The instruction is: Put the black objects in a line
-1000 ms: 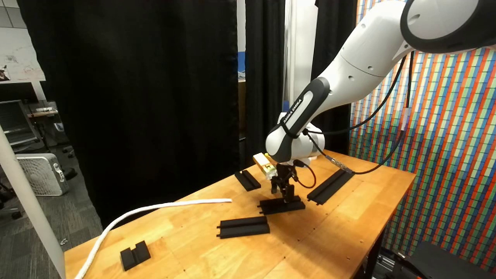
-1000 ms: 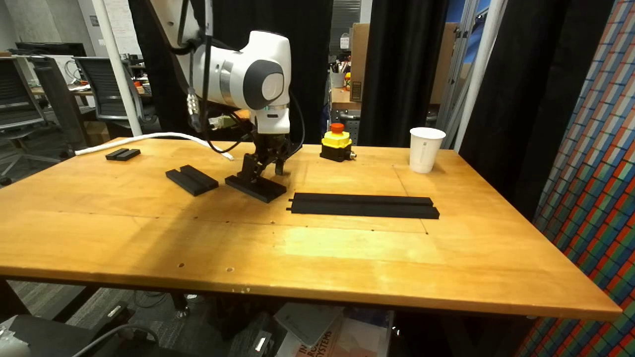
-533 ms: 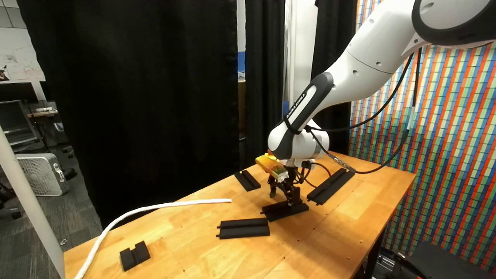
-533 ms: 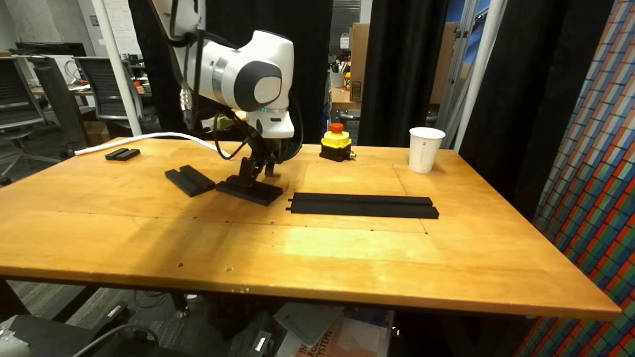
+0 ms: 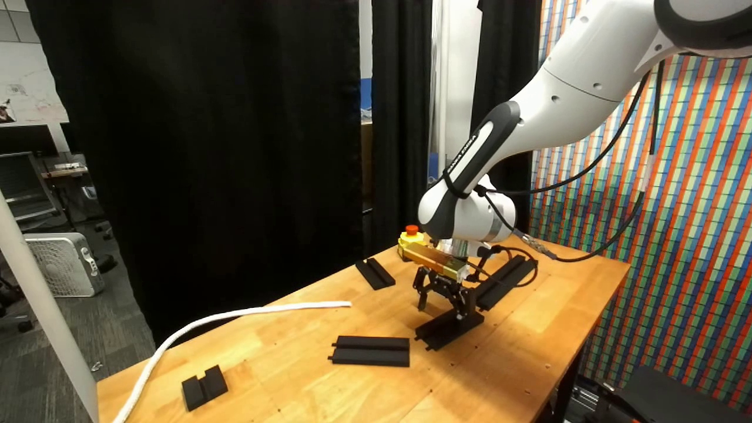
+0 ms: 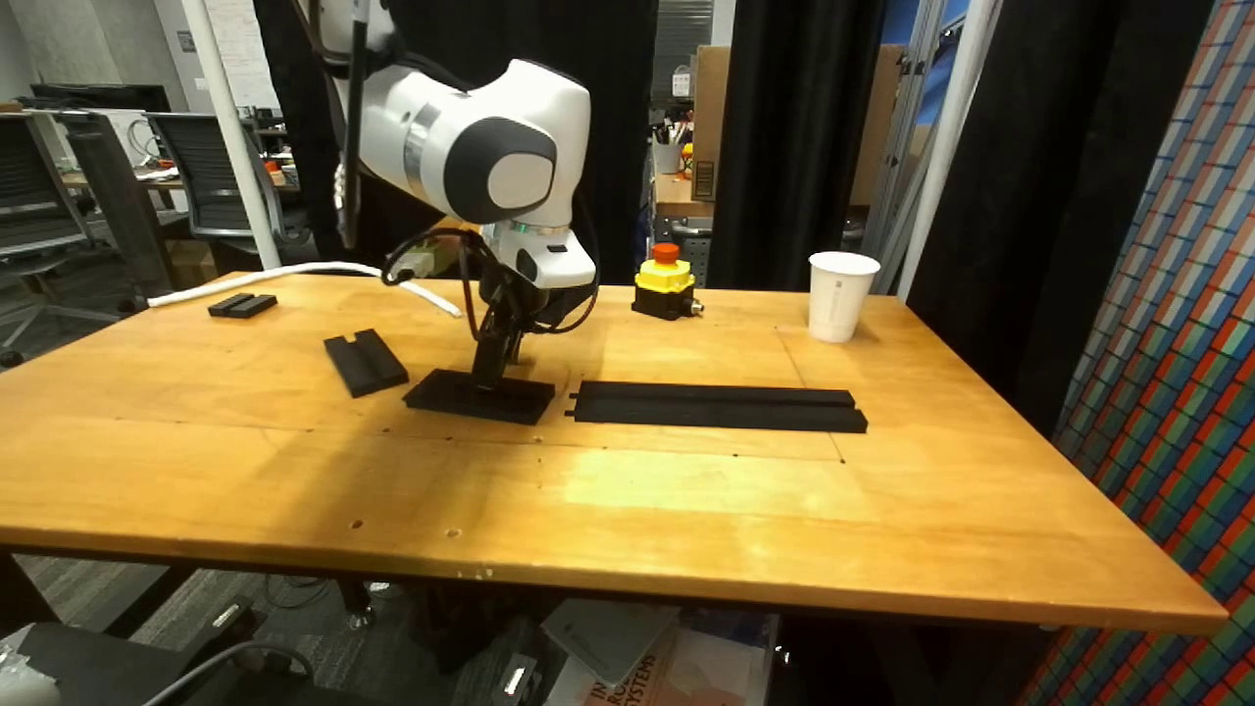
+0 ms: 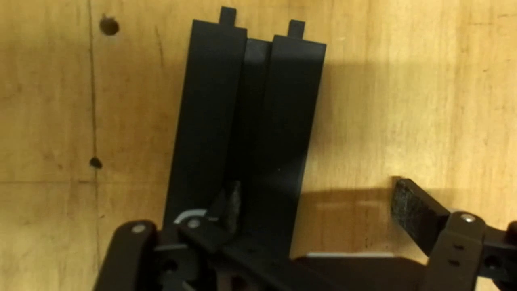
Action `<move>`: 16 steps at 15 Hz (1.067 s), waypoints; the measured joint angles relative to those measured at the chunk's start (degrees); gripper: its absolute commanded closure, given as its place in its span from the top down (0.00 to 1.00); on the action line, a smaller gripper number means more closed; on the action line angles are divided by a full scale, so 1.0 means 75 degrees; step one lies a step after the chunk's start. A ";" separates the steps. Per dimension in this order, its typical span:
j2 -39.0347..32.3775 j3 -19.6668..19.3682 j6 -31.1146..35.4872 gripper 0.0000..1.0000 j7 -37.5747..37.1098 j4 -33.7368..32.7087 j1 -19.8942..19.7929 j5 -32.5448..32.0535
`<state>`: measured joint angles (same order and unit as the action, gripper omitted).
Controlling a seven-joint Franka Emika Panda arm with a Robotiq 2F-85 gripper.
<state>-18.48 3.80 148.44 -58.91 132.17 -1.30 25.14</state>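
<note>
My end effector (image 7: 318,205) is spread wide, nothing pinched. Wrist view: one finger is down at the groove of the black bar (image 7: 258,133), the other hangs well off it at 3 o'clock, over the table (image 7: 363,121). Can't tell how hard the groove finger bears. Bar's middle is at 10–11 o'clock from the fingertip midpoint; long axis just past 12 to just past 6, pegs at the 12 end.

Key relation, in an exterior view: black bar lies just short of the long black bar (image 6: 721,407), on its 9 o'clock side, plain end facing that one's pegs. Mine slants just past 3, the long one runs near enough 9–3. So I read the next move as a nudge toward 3 plus a slight counterclockwise twist; too much and I'd expect the ends to jam.

Pose: arm (image 5: 558,117) reaches in from 1–2 in an exterior view; both exterior views show the end effector low, leaning toward 6–7.
</note>
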 measured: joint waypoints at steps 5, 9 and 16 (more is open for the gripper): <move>0.0087 -0.0031 -0.0433 1.00 0.1554 0.0057 -0.0148 0.0161; 0.0096 -0.0033 -0.0610 1.00 0.2198 0.0033 -0.0137 0.0286; 0.0095 -0.0034 -0.0646 1.00 0.2968 0.0000 -0.0126 0.0949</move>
<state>-17.76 3.54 143.59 -36.65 132.16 -2.25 32.26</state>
